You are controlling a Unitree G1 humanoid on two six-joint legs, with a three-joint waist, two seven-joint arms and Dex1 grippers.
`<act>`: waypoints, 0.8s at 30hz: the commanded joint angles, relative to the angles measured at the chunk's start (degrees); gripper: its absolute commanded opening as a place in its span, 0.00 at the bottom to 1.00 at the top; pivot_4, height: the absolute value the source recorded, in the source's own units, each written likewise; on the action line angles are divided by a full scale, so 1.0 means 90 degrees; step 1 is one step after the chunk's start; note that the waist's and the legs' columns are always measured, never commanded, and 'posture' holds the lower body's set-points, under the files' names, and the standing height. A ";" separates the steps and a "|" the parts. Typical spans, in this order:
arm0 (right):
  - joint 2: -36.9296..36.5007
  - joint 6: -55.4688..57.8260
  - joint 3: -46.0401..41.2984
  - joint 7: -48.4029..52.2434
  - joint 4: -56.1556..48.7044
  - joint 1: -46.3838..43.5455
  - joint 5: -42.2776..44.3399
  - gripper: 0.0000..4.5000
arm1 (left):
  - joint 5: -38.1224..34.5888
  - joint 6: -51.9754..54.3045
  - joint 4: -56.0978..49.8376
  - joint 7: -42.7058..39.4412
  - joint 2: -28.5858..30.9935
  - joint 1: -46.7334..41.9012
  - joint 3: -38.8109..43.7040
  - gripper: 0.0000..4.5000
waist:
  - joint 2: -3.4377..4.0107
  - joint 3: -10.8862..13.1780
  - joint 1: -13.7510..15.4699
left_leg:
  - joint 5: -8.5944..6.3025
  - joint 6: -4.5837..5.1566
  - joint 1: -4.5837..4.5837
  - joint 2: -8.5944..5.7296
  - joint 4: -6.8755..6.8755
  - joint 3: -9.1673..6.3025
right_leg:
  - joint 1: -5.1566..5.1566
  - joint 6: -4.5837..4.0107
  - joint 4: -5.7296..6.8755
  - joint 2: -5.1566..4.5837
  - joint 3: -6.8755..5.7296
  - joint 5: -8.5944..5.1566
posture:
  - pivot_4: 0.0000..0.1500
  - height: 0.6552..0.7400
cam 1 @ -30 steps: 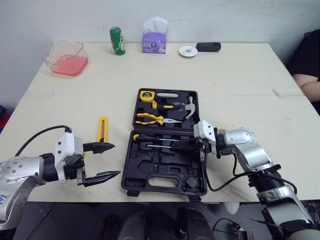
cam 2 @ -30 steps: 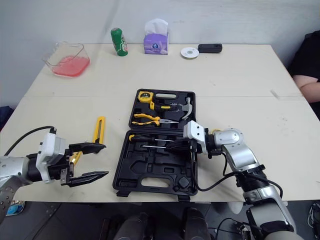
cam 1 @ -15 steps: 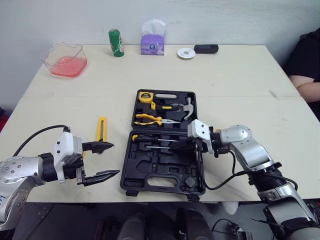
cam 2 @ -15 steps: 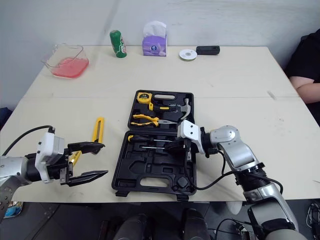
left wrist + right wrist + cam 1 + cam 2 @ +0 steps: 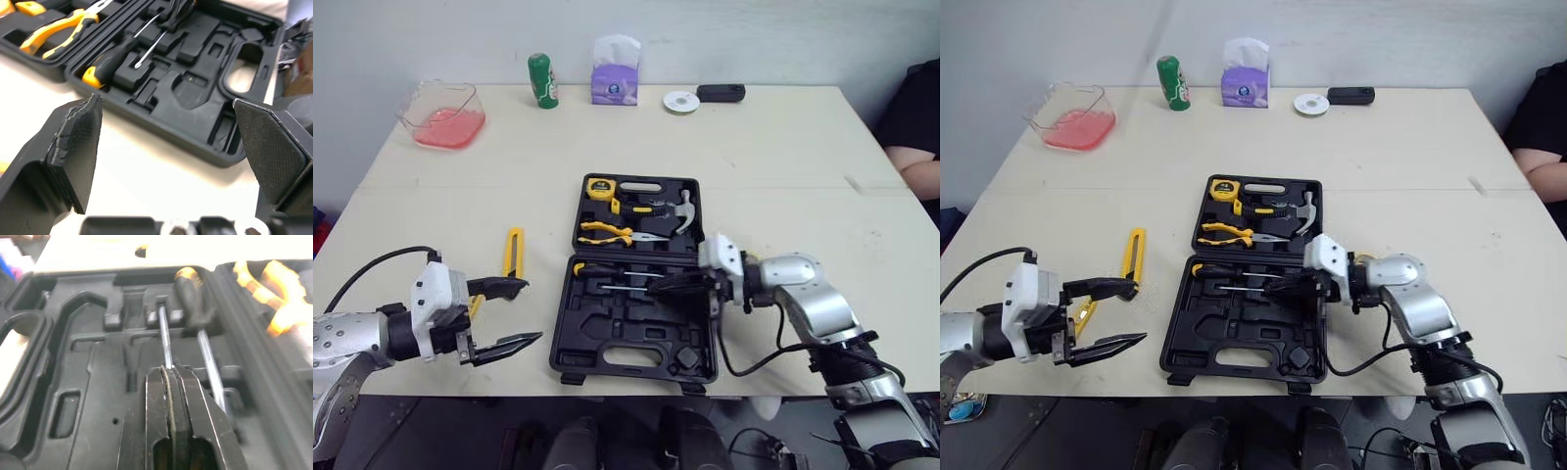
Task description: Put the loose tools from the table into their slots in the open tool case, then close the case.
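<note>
The black tool case (image 5: 636,343) lies open at the table's front, holding a tape measure (image 5: 599,188), a hammer (image 5: 681,210), pliers (image 5: 607,233) and two screwdrivers (image 5: 607,277). A loose yellow utility knife (image 5: 514,252) lies on the table left of the case. My left gripper (image 5: 530,311) hovers open just in front of the knife, empty, facing the case (image 5: 205,127). Over the case's near half my right gripper (image 5: 658,286) is shut. Its tips (image 5: 170,368) sit on one screwdriver's shaft (image 5: 165,338), and that screwdriver's handle is hidden beneath them.
Along the far edge stand a clear tub of pink liquid (image 5: 441,115), a green can (image 5: 543,79), a tissue box (image 5: 615,73), a white disc (image 5: 681,100) and a black device (image 5: 721,92). A person's arm (image 5: 913,162) rests at the right edge.
My right gripper slid left across the case's near half, then drew back to the right, still shut. The left gripper edged slightly left and stayed open.
</note>
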 commanded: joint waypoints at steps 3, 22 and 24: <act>-0.0780 0.0392 -0.1459 -0.0330 -0.0714 0.0551 0.0704 0.66 | 0.0237 -0.0402 0.0455 0.0268 -0.0262 0.0539 0.1328 1.00 | 0.0002 0.0002 -0.0005 | -0.0004 0.0002 -0.0005 0.0004 -0.0002 0.0001 | -0.0001 0.0000 -0.0008 0.0005 -0.0005 0.0000 | 1.00 1.00; -0.2624 -0.4017 -0.4063 -0.1604 0.4949 0.1472 -0.0620 0.99 | 0.0800 -0.1995 0.3463 0.1042 -0.0856 0.1653 0.3777 1.00 | 0.0002 0.0012 -0.0066 | -0.0024 0.0017 0.0015 0.0006 -0.0007 0.0047 | -0.0008 -0.0001 -0.0027 -0.0027 0.0006 0.0000 | 1.00 1.00; -0.2713 -0.4217 -0.4035 -0.1639 0.5321 0.1495 -0.0648 0.99 | 0.0736 -0.1996 0.3447 0.1125 -0.0929 0.1713 0.3825 1.00 | 0.0002 0.0011 -0.0116 | -0.0026 0.0016 0.0017 0.0006 -0.0008 0.0049 | -0.0008 -0.0001 -0.0029 -0.0030 0.0009 -0.0001 | 1.00 1.00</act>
